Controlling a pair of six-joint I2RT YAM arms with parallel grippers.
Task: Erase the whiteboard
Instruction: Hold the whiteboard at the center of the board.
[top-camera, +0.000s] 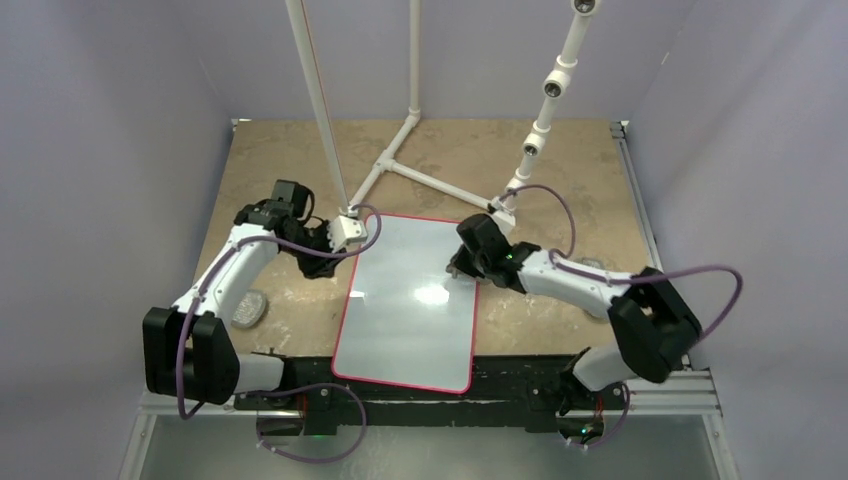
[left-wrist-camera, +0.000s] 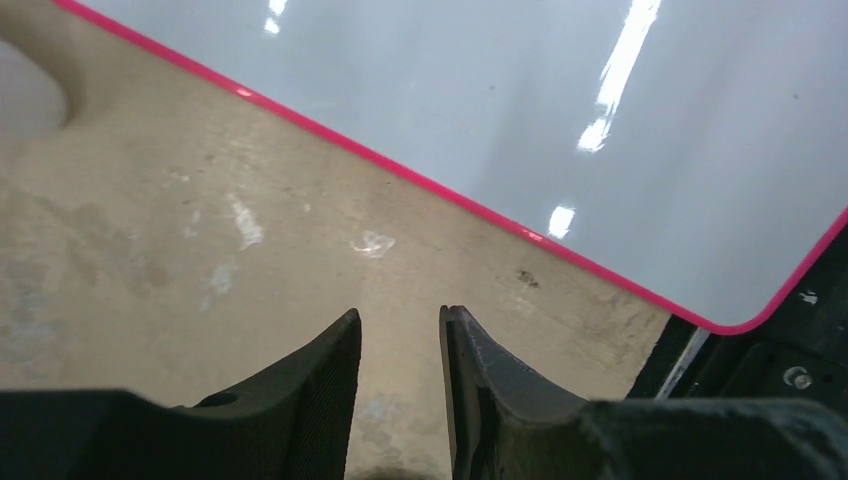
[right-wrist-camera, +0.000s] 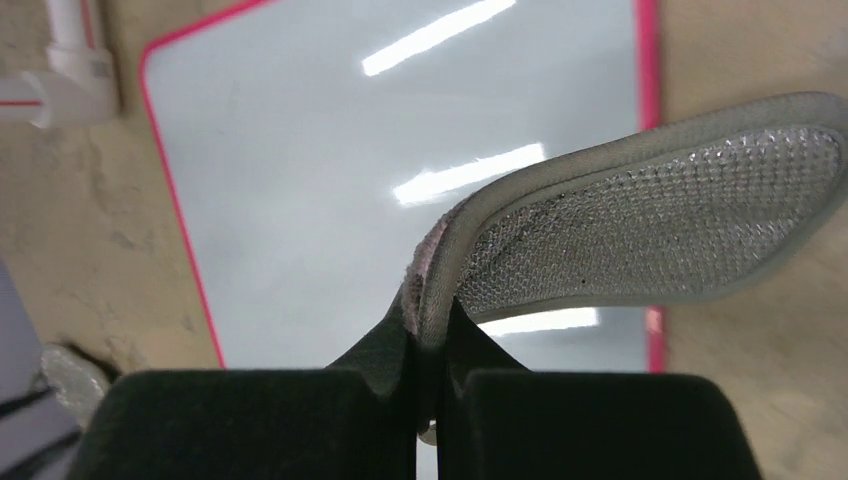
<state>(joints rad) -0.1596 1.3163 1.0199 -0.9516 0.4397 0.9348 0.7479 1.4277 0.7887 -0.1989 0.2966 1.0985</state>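
Glare streaks cross the whiteboard (top-camera: 400, 330), which shows plain glossy white from edge to edge inside its thin red border in all three views. It lies flat in the middle of the tan table (top-camera: 560, 170), turned slightly off square. Its near edge overlaps the black strip (top-camera: 505, 377) along the table's near side, between the two arm bases. Its far-left corner sits at a white pipe fitting (top-camera: 350, 232), part of the pipe frame (top-camera: 415, 60) that stands beyond the board's far edge.

The left gripper (left-wrist-camera: 400, 320) hangs over bare table just beside the board's left border, fingers parted with a plain gap and nothing between them. The right gripper (right-wrist-camera: 425, 320) is at the board's right edge, its fingers pinched together on the end of a grey pad (right-wrist-camera: 650, 220) with a silver mesh face. The pad juts out above the right border; whether it touches the board cannot be told.

A second pad (top-camera: 248, 308) lies on the table left of the board, well apart from it, beside the left arm. Tan surface runs between that pad and the board's left edge, and again from the right border to the table's right rim.
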